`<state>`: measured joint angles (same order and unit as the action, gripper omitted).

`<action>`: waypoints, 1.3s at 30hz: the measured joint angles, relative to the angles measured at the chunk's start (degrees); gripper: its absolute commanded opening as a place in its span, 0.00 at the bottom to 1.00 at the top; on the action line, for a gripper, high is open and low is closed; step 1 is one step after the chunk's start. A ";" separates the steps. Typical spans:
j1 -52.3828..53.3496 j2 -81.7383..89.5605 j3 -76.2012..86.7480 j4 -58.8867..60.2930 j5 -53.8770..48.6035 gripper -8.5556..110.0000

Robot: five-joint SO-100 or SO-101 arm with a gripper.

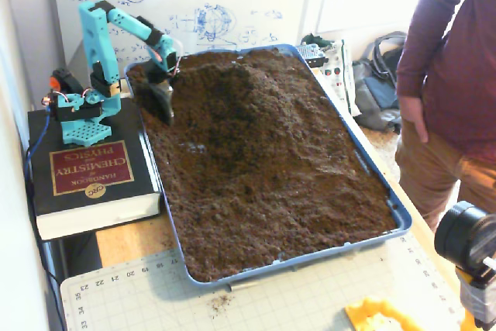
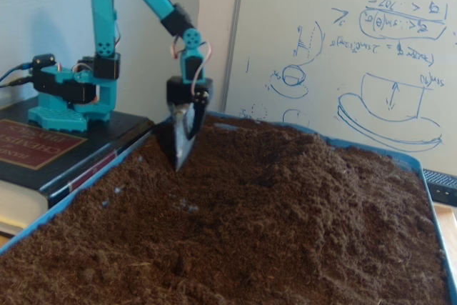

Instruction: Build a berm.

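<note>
berm [image 1: 240, 94] ridge runs lengthwise from the tray's far end

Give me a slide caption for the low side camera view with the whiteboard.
Teal robot arm's scoop-shaped gripper digs its tip into loose dark brown soil beside the berm in a blue tray.

1. A wooden table [image 1: 132, 242] carries everything.
2. A blue tray [image 1: 403, 222] full of dark soil sits at the centre of the table.
3. At nine o'clock from the tray, a thick black chemistry handbook [image 1: 85, 180] lies flat, just beside the tray's edge.
4. At six o'clock, a pale green cutting mat [image 1: 294, 300] with a ruled grid lies against the tray's near rim.
5. A yellow object [image 1: 380, 317] rests on the mat at five o'clock.
</note>
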<state>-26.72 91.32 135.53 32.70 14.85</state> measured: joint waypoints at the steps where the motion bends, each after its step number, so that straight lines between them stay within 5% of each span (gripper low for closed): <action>1: 0.09 -1.67 -2.37 0.00 -0.35 0.07; 39: 14.24 -26.54 -47.81 1.23 -0.44 0.07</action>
<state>-12.48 64.78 87.71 33.93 14.41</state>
